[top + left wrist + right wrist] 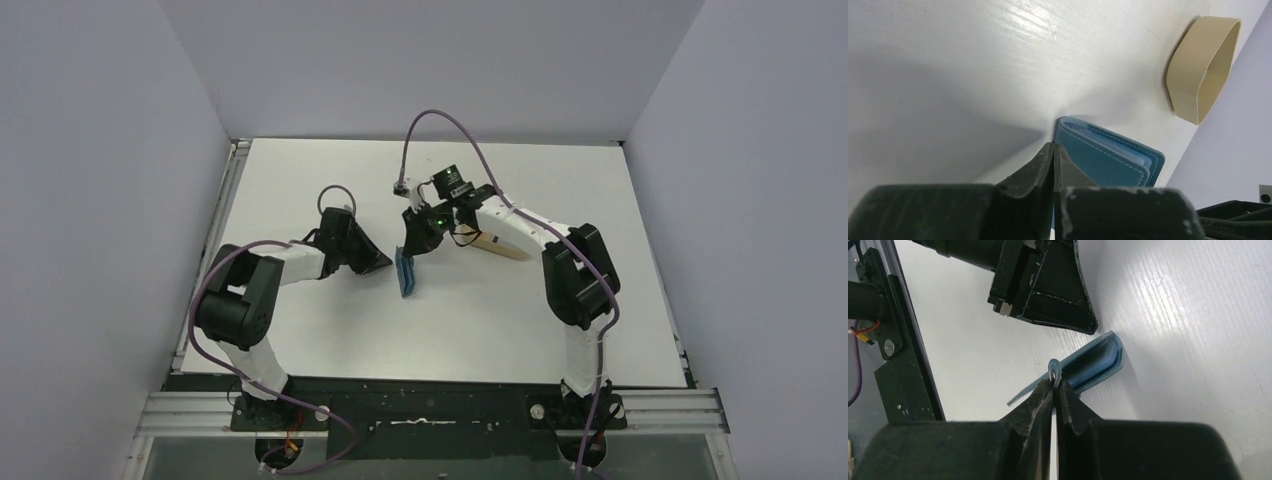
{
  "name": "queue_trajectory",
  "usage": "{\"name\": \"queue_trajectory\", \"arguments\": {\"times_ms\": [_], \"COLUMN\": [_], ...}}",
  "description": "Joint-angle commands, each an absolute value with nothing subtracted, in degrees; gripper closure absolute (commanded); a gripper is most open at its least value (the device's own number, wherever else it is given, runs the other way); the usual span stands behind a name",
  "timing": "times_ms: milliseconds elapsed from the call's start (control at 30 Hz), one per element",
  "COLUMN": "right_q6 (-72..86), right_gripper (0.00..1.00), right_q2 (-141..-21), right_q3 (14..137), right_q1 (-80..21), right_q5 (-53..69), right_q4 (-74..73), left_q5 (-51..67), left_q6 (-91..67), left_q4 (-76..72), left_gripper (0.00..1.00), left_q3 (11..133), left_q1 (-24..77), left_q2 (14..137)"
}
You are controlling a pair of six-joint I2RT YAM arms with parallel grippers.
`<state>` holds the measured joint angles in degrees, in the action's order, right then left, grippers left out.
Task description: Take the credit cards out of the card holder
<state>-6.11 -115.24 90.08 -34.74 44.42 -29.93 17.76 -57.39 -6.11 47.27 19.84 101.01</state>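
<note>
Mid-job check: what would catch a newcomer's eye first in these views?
The teal card holder sits mid-table. The right end effector is shut on its snap tab, while the left end effector, also shut, sits just beside it. A hollow tan object lies beyond.
</note>
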Motion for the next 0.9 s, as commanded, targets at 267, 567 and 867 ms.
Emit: {"name": "queue_trajectory", "arguments": {"times_ms": [267,567,867], "right_q6": [8.96,15.86,13.88], "right_gripper": [1.00,1.00,1.00], "right_q2": [-105.32,-104.37,-98.46], "right_q3": [77.96,64.43,57.14], "right_q1": [-30.80,-26.07,-23.36], "right_q5": [50.40,44.76,38.87], "right_q4": [-6.05,7.75,5.25], "left_q5": [18.23,18.39,14.68], "left_q6": [-53.99,-53.81,-48.49], "left_q4": [-2.43,-2.77,5.27], "left_gripper": [0.50,0.50,0.50], "left_q3": [49.39,47.90,49.99], "left_q1": [20.28,21.93,22.50], "left_q2": [92.29,93.81,91.64]}}
